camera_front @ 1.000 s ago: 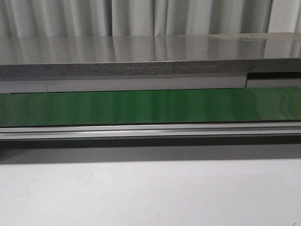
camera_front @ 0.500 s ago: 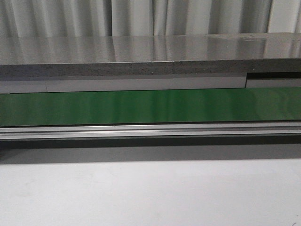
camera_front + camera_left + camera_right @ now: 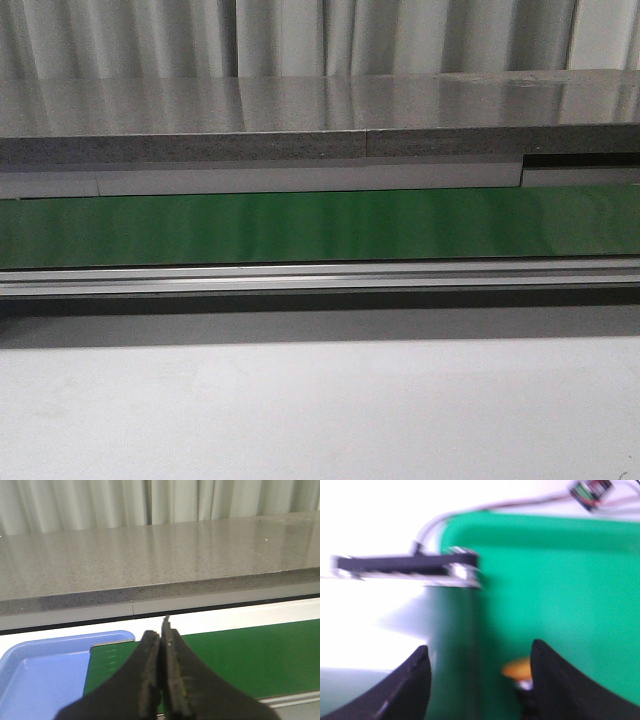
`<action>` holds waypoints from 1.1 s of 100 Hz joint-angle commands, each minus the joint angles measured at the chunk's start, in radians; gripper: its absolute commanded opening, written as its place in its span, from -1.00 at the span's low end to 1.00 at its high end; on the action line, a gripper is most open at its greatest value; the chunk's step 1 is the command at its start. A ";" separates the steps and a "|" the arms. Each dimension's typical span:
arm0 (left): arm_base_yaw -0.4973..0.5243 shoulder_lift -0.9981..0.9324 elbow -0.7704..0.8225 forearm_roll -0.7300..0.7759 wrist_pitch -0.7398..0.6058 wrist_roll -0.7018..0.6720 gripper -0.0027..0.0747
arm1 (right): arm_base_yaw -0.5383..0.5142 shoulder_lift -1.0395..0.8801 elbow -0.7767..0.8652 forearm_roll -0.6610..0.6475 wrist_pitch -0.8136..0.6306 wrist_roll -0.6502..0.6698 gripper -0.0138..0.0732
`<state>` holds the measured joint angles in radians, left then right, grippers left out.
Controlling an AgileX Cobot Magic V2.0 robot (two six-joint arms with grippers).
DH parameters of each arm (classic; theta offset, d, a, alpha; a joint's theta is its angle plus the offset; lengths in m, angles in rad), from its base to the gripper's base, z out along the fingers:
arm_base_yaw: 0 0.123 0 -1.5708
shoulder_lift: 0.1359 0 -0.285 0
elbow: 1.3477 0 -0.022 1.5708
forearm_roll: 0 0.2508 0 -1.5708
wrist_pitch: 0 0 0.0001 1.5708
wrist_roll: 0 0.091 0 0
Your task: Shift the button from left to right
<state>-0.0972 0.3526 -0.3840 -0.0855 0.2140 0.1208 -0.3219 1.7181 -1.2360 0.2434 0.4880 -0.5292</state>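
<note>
Pressed together along their whole length, the left gripper's [image 3: 161,680] fingers [image 3: 149,675] hold nothing and hover above the near end of the green belt [image 3: 250,657]. Partly open, the right gripper's [image 3: 477,680] two fingers [image 3: 402,687] are apart over a green tray [image 3: 560,580]; the blurred right wrist view shows the button [image 3: 517,670], its yellow-orange cap up, lying in that tray just beside one finger, though whether they touch cannot be told.

Two containers show: one blue tray [image 3: 45,665] at the belt's end in the left wrist view, nothing visible in it, and the one green tray holding the single button. A black bar [image 3: 405,565] with a cable lies at the green tray's rim.

Seen from the front, one green belt [image 3: 320,225] runs across between a grey stone ledge [image 3: 300,110] and the white worktop [image 3: 320,410]; neither arm appears there.
</note>
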 commanded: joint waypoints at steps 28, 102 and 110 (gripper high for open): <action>-0.008 0.006 -0.027 -0.001 -0.086 -0.001 -0.98 | 0.135 -0.196 -0.009 0.140 -0.072 -0.009 0.34; -0.008 0.006 -0.027 -0.001 -0.086 -0.001 -0.98 | 0.212 -0.830 0.500 0.175 -0.252 -0.009 0.34; -0.008 0.006 -0.027 -0.001 -0.086 -0.001 -0.98 | 0.212 -0.920 0.552 0.175 -0.242 -0.009 0.34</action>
<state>-0.0972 0.3526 -0.3840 -0.0855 0.2140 0.1208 -0.1110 0.8912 -0.7025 0.4016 0.3000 -0.5292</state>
